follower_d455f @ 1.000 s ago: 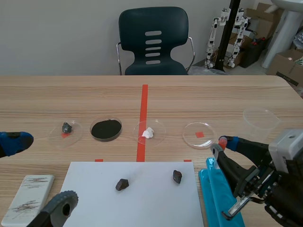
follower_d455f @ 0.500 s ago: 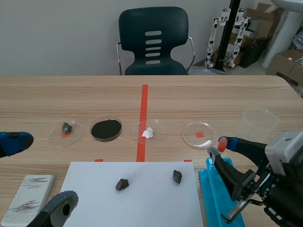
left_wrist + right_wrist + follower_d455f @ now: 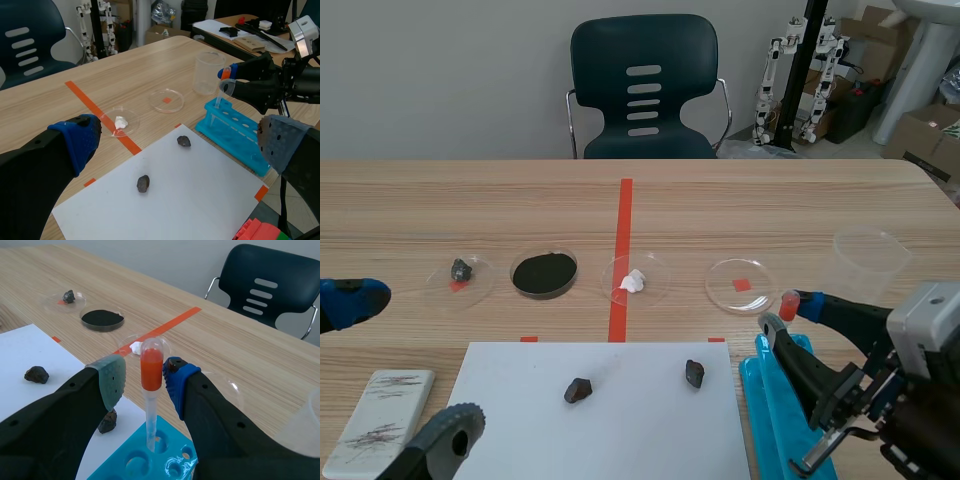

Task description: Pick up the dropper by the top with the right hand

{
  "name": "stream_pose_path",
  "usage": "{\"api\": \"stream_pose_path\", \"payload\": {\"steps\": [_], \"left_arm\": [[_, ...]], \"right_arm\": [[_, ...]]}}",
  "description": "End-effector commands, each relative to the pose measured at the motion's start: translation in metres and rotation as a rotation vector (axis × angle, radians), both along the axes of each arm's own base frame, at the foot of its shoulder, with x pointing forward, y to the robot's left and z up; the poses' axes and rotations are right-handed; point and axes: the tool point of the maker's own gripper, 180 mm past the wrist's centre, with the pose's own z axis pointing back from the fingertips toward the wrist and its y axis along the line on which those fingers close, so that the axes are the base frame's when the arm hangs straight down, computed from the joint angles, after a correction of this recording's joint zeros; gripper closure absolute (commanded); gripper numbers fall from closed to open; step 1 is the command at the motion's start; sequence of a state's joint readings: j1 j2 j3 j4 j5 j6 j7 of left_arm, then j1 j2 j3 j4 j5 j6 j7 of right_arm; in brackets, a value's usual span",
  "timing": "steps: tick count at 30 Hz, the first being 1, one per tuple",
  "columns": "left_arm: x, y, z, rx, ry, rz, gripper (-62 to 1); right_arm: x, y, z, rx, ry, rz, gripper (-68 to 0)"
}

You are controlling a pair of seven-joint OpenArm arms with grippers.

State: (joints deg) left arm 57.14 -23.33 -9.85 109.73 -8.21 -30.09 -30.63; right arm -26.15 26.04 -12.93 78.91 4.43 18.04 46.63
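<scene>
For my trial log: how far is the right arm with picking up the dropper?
Done: the right gripper brackets the orange bulb of the dropper, one pad on each side. In hand: the closing; a gap shows at the grey-green pad, so no grip yet. Left: grip the bulb and lift the dropper out of the blue rack, where its tip stands in a hole.

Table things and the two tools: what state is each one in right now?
Dropper: upright in the blue rack, not lifted.
Right tool: open, pads either side of the bulb.
Left tool: open, empty.
Beaker: upright, empty.
Powder dish: holds black powder.
Rightmost dish: empty.
</scene>
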Motion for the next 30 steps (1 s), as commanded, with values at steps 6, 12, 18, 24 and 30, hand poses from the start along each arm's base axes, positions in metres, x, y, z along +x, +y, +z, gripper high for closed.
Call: {"api": "stream_pose_path", "payload": {"steps": [6, 12, 18, 24, 30], "left_arm": [[0.0021, -0.0029, 0.0123, -0.034, -0.033, -0.001, -62.3], [0.0021, -0.0029, 0.0123, -0.034, -0.033, -0.001, -62.3], [0.0021, -0.0029, 0.0123, -0.034, -0.033, -0.001, -62.3], [0.0021, -0.0029, 0.0123, -0.034, -0.033, -0.001, -62.3], [0.0021, -0.0029, 0.0123, -0.034, -0.033, -0.001, -62.3]], "right_arm": [[0.0027, 0.0006, 0.0093, 0.018, -0.029, 0.003, -14.9], [0.0027, 0.0007, 0.0093, 0.019, -0.028, 0.003, -10.8], [0.0029, 0.0006, 0.0087, 0.017, -0.026, 0.002, -7.7], [0.0029, 0.0006, 0.0087, 0.017, -0.026, 0.002, -7.7], [0.0034, 0.0001, 0.0043, 0.001, -0.007, -0.001, -7.7]]}}
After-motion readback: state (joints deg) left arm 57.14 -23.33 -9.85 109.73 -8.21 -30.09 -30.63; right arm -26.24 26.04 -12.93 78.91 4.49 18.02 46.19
